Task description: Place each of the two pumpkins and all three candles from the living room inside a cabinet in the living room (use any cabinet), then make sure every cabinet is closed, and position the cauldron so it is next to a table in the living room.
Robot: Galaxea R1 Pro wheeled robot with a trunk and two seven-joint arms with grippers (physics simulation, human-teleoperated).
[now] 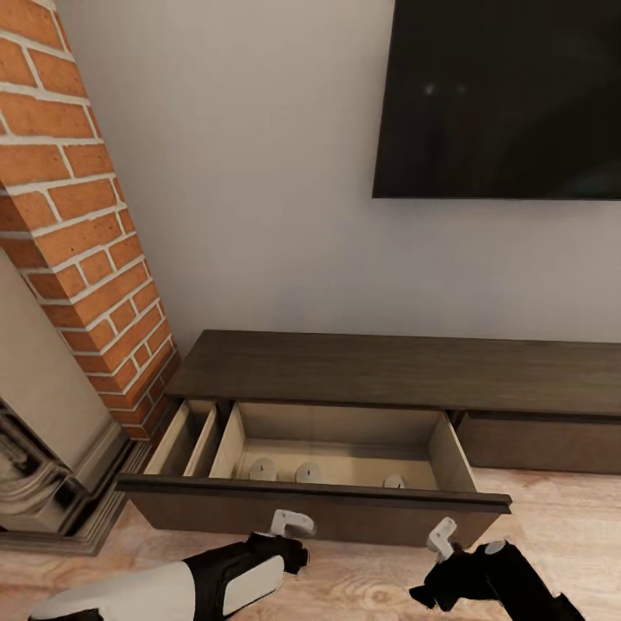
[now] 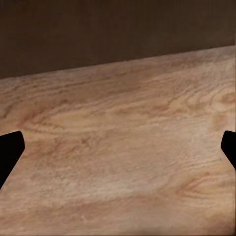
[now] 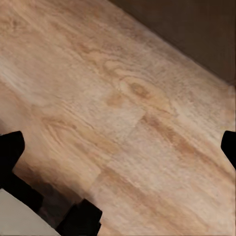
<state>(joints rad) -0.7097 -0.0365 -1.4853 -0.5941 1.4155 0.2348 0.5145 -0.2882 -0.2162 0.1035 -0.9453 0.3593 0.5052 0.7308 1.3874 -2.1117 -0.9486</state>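
The long dark brown cabinet [image 1: 388,371] stands against the wall with its left drawer [image 1: 310,498] pulled wide open. Three candles [image 1: 308,473] stand on the pale floor of the drawer's wide compartment, two near its left and one [image 1: 393,481] toward its right. The narrow compartment [image 1: 185,435] beside them looks bare. My left gripper [image 1: 291,526] and right gripper [image 1: 442,539] hover just in front of the drawer front, low over the wooden floor. In both wrist views the black fingertips [image 2: 10,150] [image 3: 11,147] sit far apart, open, with nothing between them. Pumpkins, cauldron and table are out of view.
A red brick chimney [image 1: 78,224] and an ornate beige fireplace [image 1: 43,466] close off the left side. A dark TV [image 1: 500,95] hangs on the wall above the cabinet. The cabinet's right drawer front [image 1: 539,444] is shut. Wooden floor [image 1: 552,509] lies in front.
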